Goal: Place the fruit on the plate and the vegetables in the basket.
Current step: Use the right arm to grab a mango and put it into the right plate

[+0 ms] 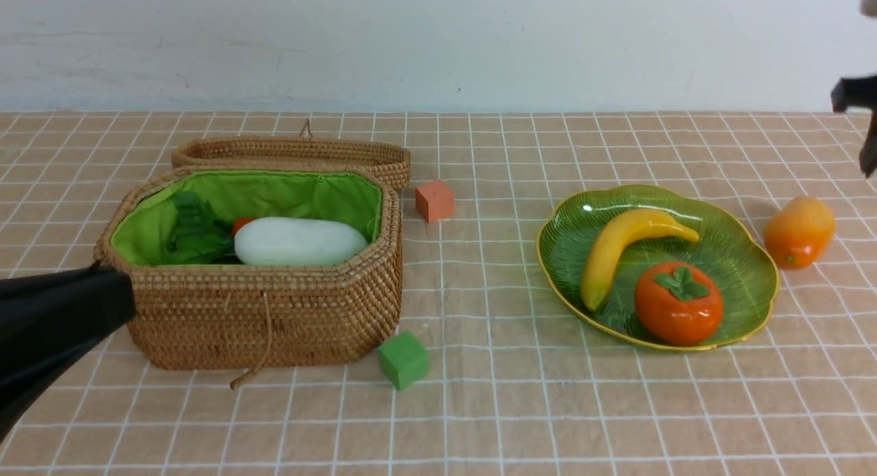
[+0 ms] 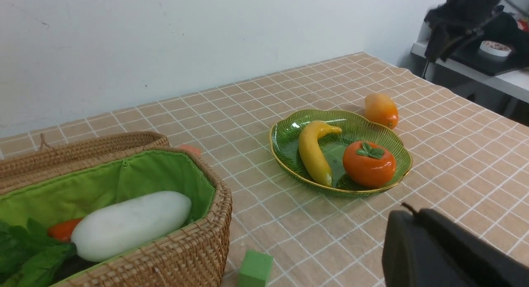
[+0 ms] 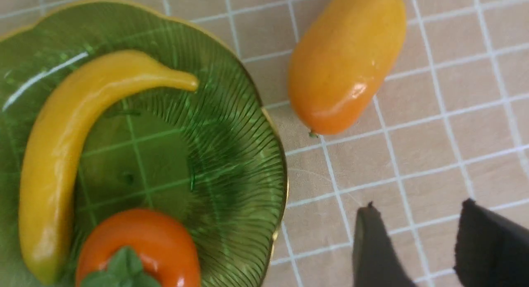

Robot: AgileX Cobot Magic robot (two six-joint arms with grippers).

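Observation:
The green plate (image 1: 736, 253) holds a yellow banana (image 1: 627, 246) and an orange persimmon (image 1: 678, 301). An orange-yellow mango (image 1: 798, 231) lies on the table just right of the plate. In the right wrist view my right gripper (image 3: 417, 208) is open and empty over bare cloth, a short way from the mango (image 3: 345, 60). The wicker basket (image 1: 274, 311) stands open at the left with a white radish (image 1: 298, 242), a bit of orange carrot (image 1: 241, 224) and green leaves inside. My left gripper (image 2: 407, 214) is shut and empty, beside the basket's front left corner.
The basket's lid (image 1: 294, 153) lies open behind it. A small orange cube (image 1: 434, 201) sits right of the lid. A small green cube (image 1: 403, 359) rests at the basket's front right corner. A white wall runs along the table's far edge.

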